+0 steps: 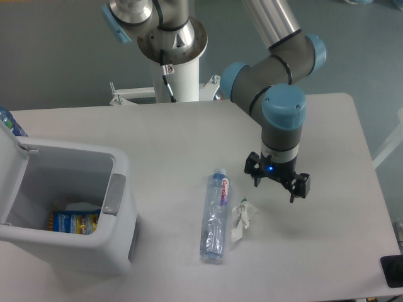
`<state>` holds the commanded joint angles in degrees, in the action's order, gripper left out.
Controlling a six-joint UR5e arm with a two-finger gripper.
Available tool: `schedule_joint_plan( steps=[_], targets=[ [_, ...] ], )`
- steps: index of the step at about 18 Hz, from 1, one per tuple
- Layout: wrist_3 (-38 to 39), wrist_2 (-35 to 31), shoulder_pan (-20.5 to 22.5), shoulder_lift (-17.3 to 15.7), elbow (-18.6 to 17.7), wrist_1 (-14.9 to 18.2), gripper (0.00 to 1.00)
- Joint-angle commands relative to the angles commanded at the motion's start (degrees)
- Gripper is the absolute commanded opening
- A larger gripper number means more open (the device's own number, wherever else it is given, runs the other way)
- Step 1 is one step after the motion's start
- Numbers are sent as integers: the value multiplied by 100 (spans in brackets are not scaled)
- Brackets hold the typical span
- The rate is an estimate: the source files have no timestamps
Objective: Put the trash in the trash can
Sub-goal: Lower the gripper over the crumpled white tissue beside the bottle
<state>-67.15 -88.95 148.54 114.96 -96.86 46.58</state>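
A crushed clear plastic bottle [215,215] with a blue-and-red label and a pale cap lies lengthwise on the white table, just left of a small crumpled white paper scrap [243,217]. My gripper [278,182] hangs a little above the table, up and to the right of the scrap, open with nothing between its fingers. The white boxy trash can [66,248] stands at the front left with its lid swung open; a grey handle plate [114,193] sits on its right side. Inside it lies a blue-and-yellow packet [72,221].
The arm's white pedestal [178,69] rises at the table's back edge. A bottle top [9,123] shows at the far left behind the bin's lid. A dark object [393,270] sits at the front right corner.
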Motion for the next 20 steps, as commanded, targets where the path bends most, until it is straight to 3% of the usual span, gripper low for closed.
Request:
schedule_joint_plan(
  steps=[7, 10, 17, 18, 20],
  targets=[
    [517, 9, -115, 18, 9, -9, 100],
    [650, 17, -228, 27, -193, -26, 100],
    [563, 9, -457, 343, -62, -26, 100],
    [510, 9, -457, 378, 43, -18, 97],
    [492, 26, -466, 440, 140, 8, 55]
  ],
)
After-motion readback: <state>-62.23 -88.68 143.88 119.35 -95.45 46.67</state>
